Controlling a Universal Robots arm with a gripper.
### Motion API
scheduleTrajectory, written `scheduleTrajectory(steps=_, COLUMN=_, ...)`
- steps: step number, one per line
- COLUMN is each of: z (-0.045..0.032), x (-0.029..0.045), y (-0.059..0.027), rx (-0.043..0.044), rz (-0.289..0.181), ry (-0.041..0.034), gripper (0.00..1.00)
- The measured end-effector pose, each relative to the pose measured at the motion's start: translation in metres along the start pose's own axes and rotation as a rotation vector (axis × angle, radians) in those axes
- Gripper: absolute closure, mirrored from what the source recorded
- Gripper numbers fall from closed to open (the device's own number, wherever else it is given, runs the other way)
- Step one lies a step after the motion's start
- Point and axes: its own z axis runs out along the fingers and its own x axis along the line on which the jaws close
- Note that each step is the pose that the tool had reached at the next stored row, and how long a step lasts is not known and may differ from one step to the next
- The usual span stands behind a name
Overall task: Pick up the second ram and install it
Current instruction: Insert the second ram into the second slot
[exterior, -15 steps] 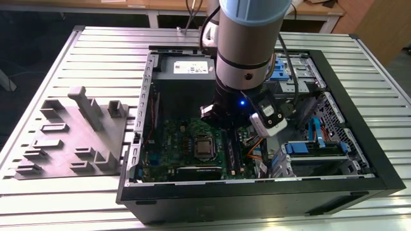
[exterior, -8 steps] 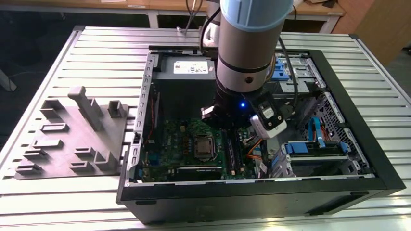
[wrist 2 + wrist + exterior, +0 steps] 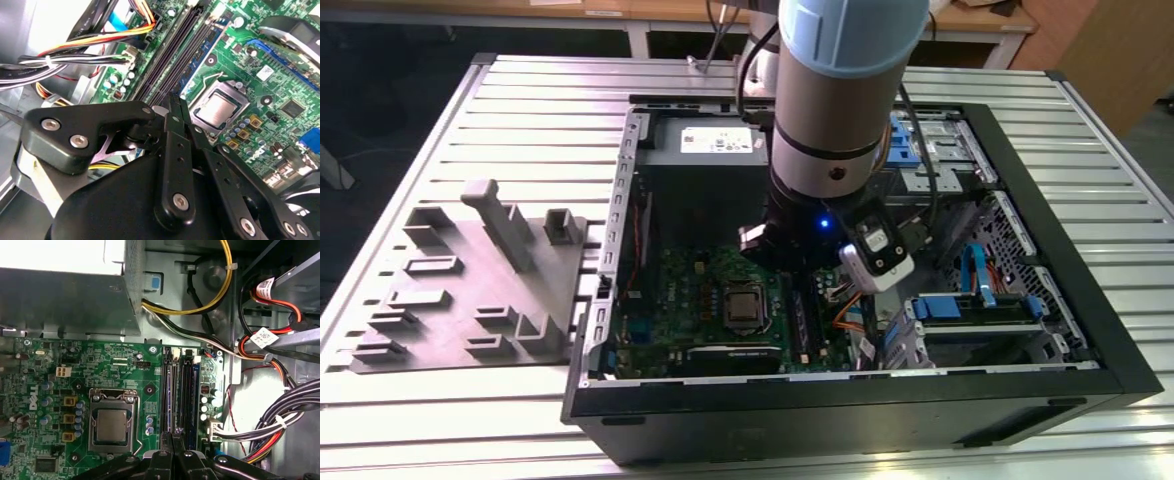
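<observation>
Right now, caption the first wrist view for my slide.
Gripper poised over the memory slots beside the CPU on the motherboard.

A green motherboard [image 3: 75, 365] is seen inside a metal case, with a square silver CPU [image 3: 111, 425] seated in its socket. Beside the CPU, long narrow black slots [image 3: 186, 390] are laid side by side. The hand [image 3: 172, 436] is held over one end of these slots, its black fingers [image 3: 162, 460] drawn together. A grey metal box [image 3: 65, 295] is set against the board's edge. A yellow cable [image 3: 222, 280] and a bundle of wires [image 3: 285, 425] are seen beyond the slots.
</observation>
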Motion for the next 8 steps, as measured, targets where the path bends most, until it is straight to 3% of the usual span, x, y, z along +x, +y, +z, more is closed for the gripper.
scheduleTrajectory(steps=8, z=0.0033, x=0.0001, y=0.0001, rx=0.0, rz=0.011, ry=-0.0002, gripper=0.89)
